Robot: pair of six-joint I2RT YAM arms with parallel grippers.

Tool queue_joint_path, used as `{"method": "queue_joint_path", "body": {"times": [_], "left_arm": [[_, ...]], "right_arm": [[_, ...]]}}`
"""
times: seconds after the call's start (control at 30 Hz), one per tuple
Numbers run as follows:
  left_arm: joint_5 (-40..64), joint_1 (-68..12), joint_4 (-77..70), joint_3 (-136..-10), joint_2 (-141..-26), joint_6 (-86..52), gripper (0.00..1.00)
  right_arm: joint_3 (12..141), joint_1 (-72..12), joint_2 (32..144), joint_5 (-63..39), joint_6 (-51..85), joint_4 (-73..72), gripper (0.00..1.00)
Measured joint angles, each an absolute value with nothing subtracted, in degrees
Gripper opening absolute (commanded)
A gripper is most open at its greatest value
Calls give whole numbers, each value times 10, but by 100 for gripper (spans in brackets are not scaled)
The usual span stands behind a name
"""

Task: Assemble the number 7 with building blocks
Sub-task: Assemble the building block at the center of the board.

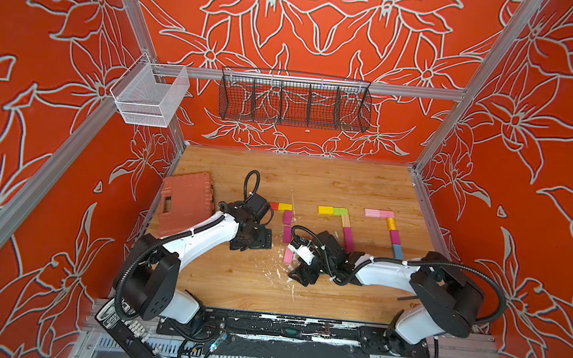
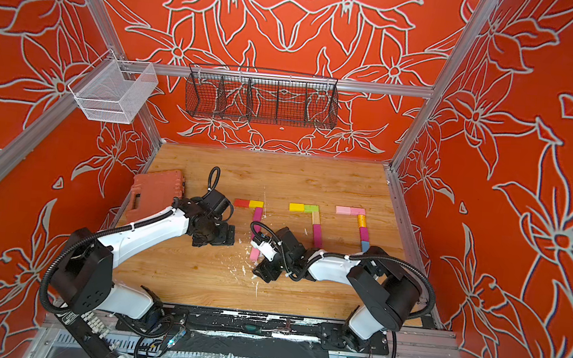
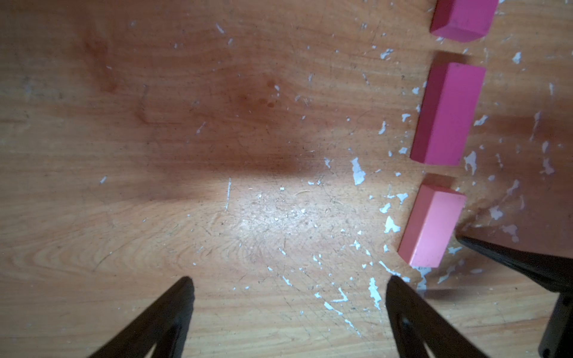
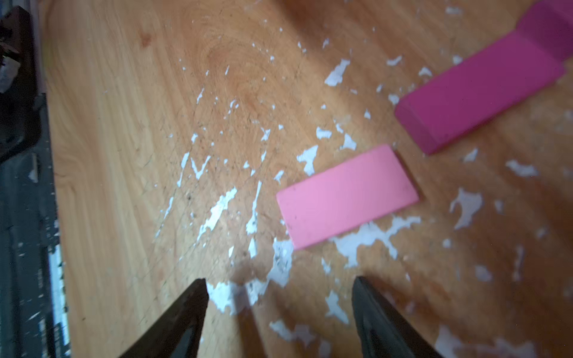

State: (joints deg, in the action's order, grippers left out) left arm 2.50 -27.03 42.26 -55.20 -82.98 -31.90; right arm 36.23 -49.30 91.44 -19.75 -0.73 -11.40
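Right claw [image 4: 279,279] has its jaws apart and holds nothing. Pink block [image 1: 288,255] lies just beside it, low mid-frame in a top view, its long side running up toward the stem [image 1: 287,217], maybe a bit crooked. Left claw [image 3: 288,279], apart too, looks farther.

Wooden table [image 1: 313,182]: blocks [image 1: 347,237], tool case [image 1: 186,202], white flecks [image 1: 277,274], perhaps paint.
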Motion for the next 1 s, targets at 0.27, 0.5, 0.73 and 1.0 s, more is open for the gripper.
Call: {"method": "queue_joint_path", "body": {"times": [0.27,0.5,0.73,1.0], "left_arm": [[37,-261,415,-550,-822,-300,96],[46,-249,413,-549,-819,-285,96],[52,-247,413,-548,-819,-278,96],[52,-246,413,-548,-819,-270,96]], "right_arm": [[384,-496,951,-144,-15,-147,57],[414,-496,980,-120,-31,-148,52],[424,-496,990,-110,-40,-149,50],[431,-496,997,-97,-41,-149,48]]}}
